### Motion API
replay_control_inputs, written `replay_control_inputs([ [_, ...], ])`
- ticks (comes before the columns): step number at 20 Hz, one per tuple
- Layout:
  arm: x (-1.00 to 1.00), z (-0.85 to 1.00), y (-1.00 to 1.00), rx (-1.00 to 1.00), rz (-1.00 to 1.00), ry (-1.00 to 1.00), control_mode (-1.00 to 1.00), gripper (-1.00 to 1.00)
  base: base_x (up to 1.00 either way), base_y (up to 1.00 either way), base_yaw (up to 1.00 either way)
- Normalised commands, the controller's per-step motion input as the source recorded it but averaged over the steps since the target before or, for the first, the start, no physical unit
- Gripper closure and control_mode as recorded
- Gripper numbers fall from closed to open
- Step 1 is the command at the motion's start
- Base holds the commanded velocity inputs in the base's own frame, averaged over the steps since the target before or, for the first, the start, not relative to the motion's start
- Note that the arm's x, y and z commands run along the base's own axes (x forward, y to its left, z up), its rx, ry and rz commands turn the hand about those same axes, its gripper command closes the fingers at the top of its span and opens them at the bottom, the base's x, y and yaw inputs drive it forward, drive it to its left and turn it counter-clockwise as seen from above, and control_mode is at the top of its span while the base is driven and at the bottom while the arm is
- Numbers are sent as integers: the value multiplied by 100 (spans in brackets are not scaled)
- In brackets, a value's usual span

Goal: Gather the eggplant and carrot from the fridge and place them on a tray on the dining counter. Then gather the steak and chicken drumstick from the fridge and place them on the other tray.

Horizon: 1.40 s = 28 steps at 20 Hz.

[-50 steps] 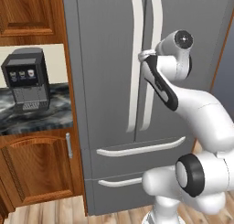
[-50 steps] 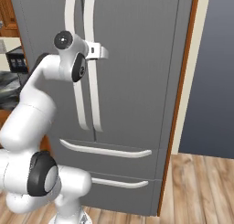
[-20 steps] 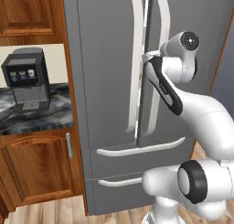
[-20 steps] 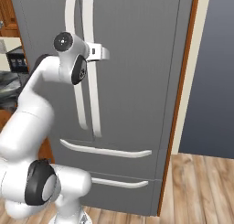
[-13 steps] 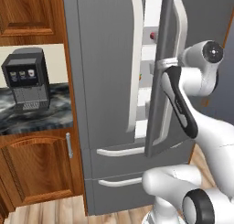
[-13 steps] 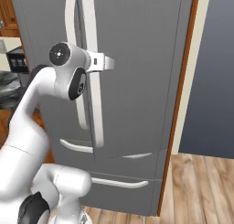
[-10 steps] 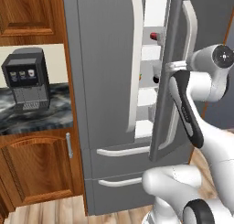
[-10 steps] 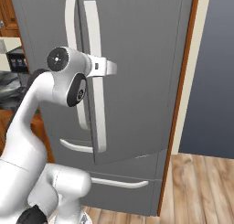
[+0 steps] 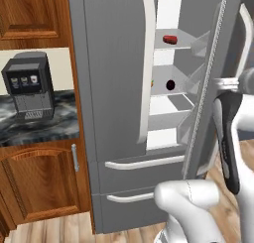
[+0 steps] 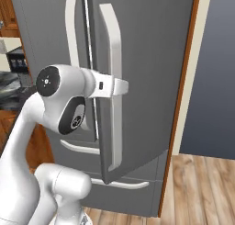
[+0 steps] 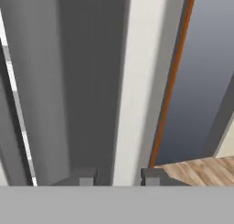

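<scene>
- Fridge [image 9: 114,88] standing with the right door [image 10: 142,72] swung partly out, the left door flat and closed.
- Gripper [image 11: 119,176] open around the right door's long white vertical handle [image 11: 132,86]; in the hand view, one dark fingertip [image 11: 87,177] on either side of the white bar, the left one clear of it.
- From the right base view, wrist reaching straight to that handle [image 10: 114,81] at about mid-height of the door, fingers hidden behind the bar.
- Through the gap beside the open door, lit white shelves [image 9: 168,105] inside the fridge.
- On the upper shelf inside the fridge, a small red item [image 9: 170,39], too small to identify.
- One shelf lower, a small dark rounded thing, likely the eggplant [image 9: 170,85], with a speck of orange and green at the left door's edge, possibly the carrot [image 9: 152,83].
- Below the fridge doors, two drawers with white horizontal handles [image 9: 144,162], both closed.
- Left of the fridge, a dark coffee machine [image 9: 27,91] on a marbled counter [image 9: 39,125] above a brown wooden cabinet [image 9: 42,185].
- Right of the fridge, an orange-brown wood trim [image 10: 183,95], a blue-grey wall [image 10: 213,72] and wooden floor [image 10: 202,187].
</scene>
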Motion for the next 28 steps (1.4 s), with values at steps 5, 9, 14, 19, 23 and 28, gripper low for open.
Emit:
replay_control_inputs([
  [5, -100, 36, 17, -6, -1, -18, -100, -100, 0, 0, 0],
  [9, -100, 38, 75, -21, 0, -17, -100, -100, 0, 0, 0],
  [14, -68, 28, 98, -28, 0, -4, -100, -100, 0, 0, 0],
  [19, 5, 18, 100, -33, -1, 16, -100, -100, 0, 0, 0],
  [23, 43, 1, 74, -28, -12, 24, -100, -100, 0, 0, 0],
  [28, 48, -4, 20, -16, -8, 17, -100, -100, 0, 0, 0],
])
